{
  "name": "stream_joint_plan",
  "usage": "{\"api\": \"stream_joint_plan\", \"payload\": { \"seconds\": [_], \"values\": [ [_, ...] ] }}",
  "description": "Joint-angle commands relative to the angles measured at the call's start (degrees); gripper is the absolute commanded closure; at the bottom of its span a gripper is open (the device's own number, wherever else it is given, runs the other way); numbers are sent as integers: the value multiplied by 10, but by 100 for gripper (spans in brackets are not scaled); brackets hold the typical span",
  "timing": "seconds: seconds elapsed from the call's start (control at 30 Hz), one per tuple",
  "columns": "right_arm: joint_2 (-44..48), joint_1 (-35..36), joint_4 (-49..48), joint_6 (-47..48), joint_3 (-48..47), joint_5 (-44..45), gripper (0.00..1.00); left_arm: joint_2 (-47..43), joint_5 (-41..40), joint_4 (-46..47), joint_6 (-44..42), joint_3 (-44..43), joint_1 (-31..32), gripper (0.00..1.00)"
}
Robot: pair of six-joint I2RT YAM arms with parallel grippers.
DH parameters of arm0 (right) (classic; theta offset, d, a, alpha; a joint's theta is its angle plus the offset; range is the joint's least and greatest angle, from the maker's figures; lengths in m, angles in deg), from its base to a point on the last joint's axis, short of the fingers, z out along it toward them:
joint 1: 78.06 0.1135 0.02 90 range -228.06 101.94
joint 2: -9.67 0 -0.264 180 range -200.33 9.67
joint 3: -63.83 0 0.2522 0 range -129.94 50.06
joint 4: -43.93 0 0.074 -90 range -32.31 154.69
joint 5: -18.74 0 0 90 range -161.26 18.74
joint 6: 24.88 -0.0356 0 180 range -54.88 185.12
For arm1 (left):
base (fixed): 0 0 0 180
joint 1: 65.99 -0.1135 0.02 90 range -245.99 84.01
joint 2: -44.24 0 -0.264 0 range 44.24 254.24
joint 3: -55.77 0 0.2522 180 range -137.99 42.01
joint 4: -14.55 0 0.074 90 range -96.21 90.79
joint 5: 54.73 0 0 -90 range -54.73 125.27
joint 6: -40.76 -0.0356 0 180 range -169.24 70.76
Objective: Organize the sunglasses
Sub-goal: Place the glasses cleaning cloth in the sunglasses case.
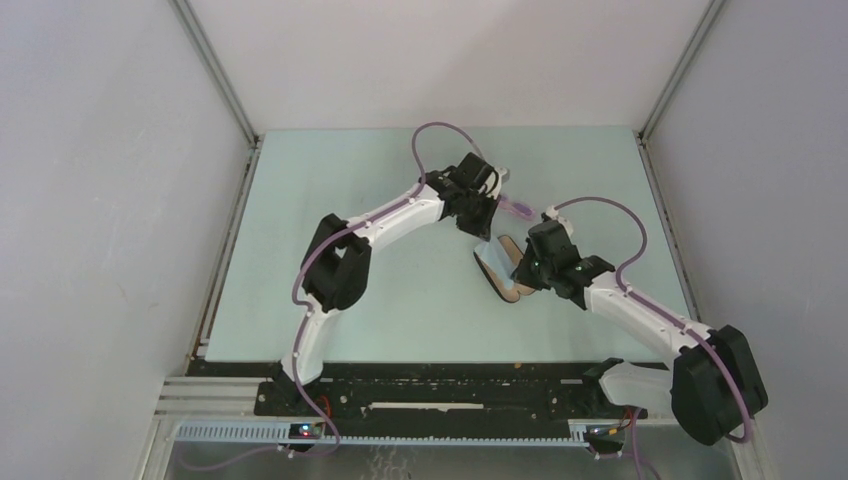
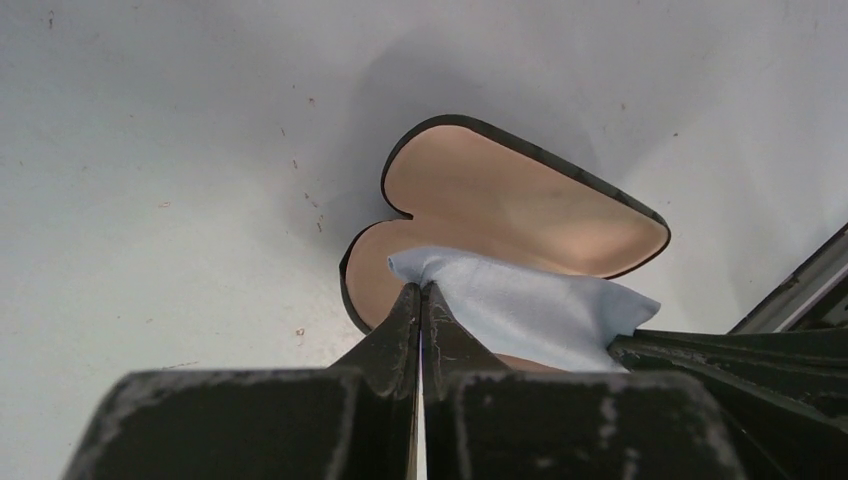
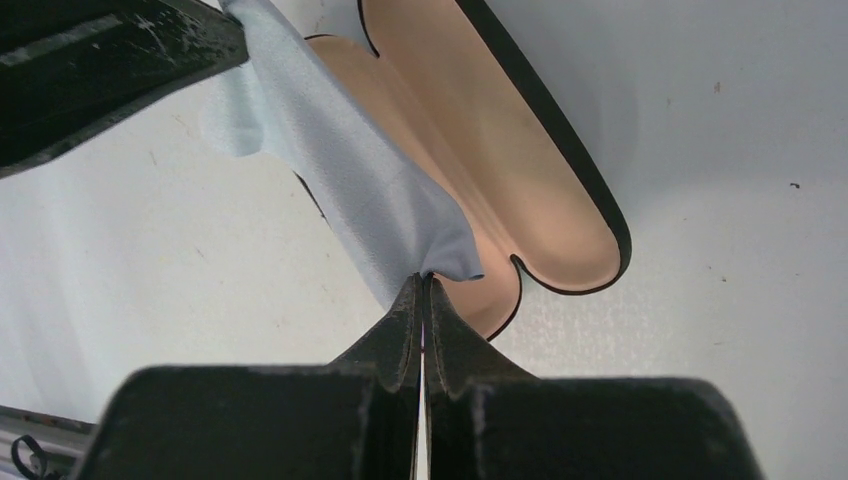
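Overhead, 2 arms meet above an open black case (image 1: 512,291) near the middle of the pale green counter (image 1: 320,170). The left claw (image 1: 484,234) sits at 11 o'clock of the case and the right claw (image 1: 522,264) at 2 o'clock. A light blue cloth (image 1: 492,257) hangs between them over the tan lining. The sunglasses (image 1: 518,209), a slim pink-purple pair, lie on the counter at 12 o'clock of the case, just beside the left wrist and outside the case.

From the left wrist, the left claw (image 2: 421,292) is pinched together on 1 corner of the cloth (image 2: 530,305). The cloth drapes across the nearer half of the case (image 2: 500,190), and the other half shows bare lining at 12 o'clock. The right claw (image 2: 650,345) is a dark shape at 4 o'clock, at the cloth's far corner.

From the right wrist, the right claw (image 3: 423,283) is clamped on the opposite corner of the cloth (image 3: 350,170). The case (image 3: 500,150) runs toward 12 o'clock, and the left claw (image 3: 200,40) sits at 10 o'clock on the cloth's far end.
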Motion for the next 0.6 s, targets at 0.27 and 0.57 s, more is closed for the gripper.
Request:
{"api": "stream_joint_plan", "payload": {
  "seconds": [0.27, 0.57],
  "values": [
    [-53, 19, -43, -13, 36, 7, 100, 26, -13, -25, -45, -24, 3, 100],
    [-78, 34, -53, -8, 40, 22, 100, -18, -18, 11, -18, 74, 5, 100]
  ]
}}
